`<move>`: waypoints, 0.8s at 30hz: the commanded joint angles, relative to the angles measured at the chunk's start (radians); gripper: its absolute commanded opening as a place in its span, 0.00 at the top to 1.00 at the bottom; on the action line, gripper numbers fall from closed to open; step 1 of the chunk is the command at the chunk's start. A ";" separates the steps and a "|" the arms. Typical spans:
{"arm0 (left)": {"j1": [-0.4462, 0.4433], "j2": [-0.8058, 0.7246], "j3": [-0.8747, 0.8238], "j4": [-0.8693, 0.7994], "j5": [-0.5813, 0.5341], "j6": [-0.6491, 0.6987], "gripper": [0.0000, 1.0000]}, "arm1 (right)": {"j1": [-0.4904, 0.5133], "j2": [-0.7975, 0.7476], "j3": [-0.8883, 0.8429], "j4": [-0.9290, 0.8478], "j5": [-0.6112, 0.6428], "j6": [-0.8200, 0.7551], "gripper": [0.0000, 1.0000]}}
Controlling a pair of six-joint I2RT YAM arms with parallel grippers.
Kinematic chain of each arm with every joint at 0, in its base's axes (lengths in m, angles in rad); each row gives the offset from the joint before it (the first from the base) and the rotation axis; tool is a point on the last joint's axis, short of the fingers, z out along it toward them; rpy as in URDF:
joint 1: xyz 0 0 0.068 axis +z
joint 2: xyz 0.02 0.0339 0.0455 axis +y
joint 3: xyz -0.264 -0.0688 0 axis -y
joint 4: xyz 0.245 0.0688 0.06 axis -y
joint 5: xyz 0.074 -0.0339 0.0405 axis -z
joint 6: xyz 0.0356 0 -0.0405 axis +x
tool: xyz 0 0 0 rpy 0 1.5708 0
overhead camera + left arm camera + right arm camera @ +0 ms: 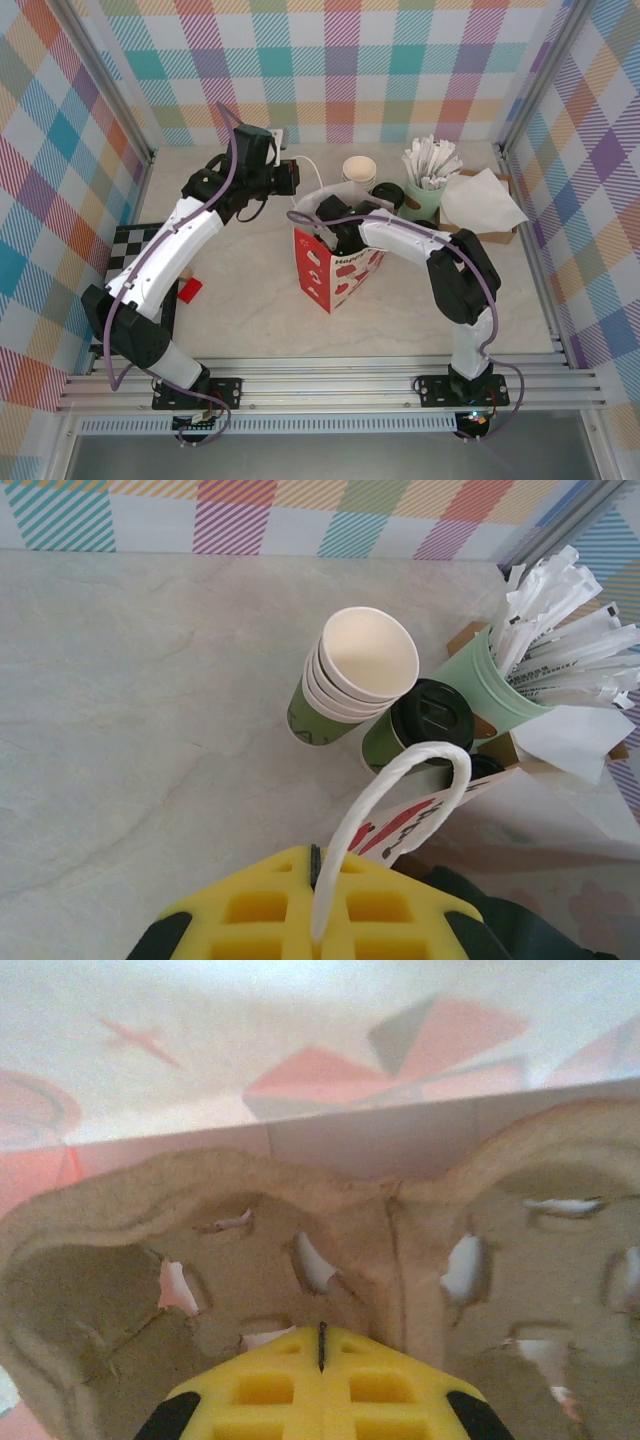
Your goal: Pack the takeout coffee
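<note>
Across the pale table (250, 330) I see the red-and-white paper bag (345, 275) standing open at the middle, with both arms bent in toward it. Inside the bag lies a brown pulp cup tray (120, 1260). My right claw (322, 1345) sits low over the tray with its yellow fingers pressed tight together; I cannot tell whether they pinch it. My left claw (315, 858) is clenched on the bag's white handle (430, 748), which loops up out of the seam between its fingers. Behind the bag stand the mint-green pot (490, 690) of white sachets and the stack of lidless cups (365, 665). The coffee cup (432, 715), black lid on, stands upright on the table between those two, just beside each, outside the bag and past its far rim. It lies ahead of the left claw, beyond the handle loop, and apart from both claws.
</note>
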 commanded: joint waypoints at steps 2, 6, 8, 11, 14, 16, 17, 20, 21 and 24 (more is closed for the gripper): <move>0.014 0.021 0.042 -0.006 0.034 0.047 1.00 | -0.005 -0.028 0.039 -0.042 0.026 -0.031 1.00; 0.015 0.017 0.034 0.002 0.054 0.057 1.00 | -0.005 0.002 0.000 -0.029 0.018 -0.031 1.00; 0.014 0.015 0.025 0.009 0.062 0.054 1.00 | -0.005 0.034 -0.026 0.001 0.007 -0.020 1.00; 0.015 0.012 0.019 0.007 0.064 0.054 1.00 | -0.005 0.082 -0.018 0.013 0.005 -0.015 0.99; 0.014 0.012 0.017 0.004 0.068 0.053 1.00 | -0.007 0.078 0.040 0.007 0.006 -0.018 0.98; 0.014 0.012 0.017 0.001 0.069 0.056 1.00 | -0.006 0.056 0.082 -0.016 0.007 -0.027 0.96; 0.014 0.012 0.016 -0.001 0.067 0.055 1.00 | -0.005 0.040 0.091 -0.026 0.009 -0.030 0.95; 0.014 0.010 0.010 0.004 0.063 0.053 1.00 | -0.006 -0.012 0.083 -0.039 0.014 -0.035 0.94; 0.014 0.008 0.008 0.005 0.064 0.051 1.00 | -0.006 -0.024 0.073 -0.045 0.021 -0.036 0.93; 0.014 0.006 0.002 0.010 0.070 0.051 1.00 | -0.006 -0.030 0.010 -0.032 0.035 -0.038 0.93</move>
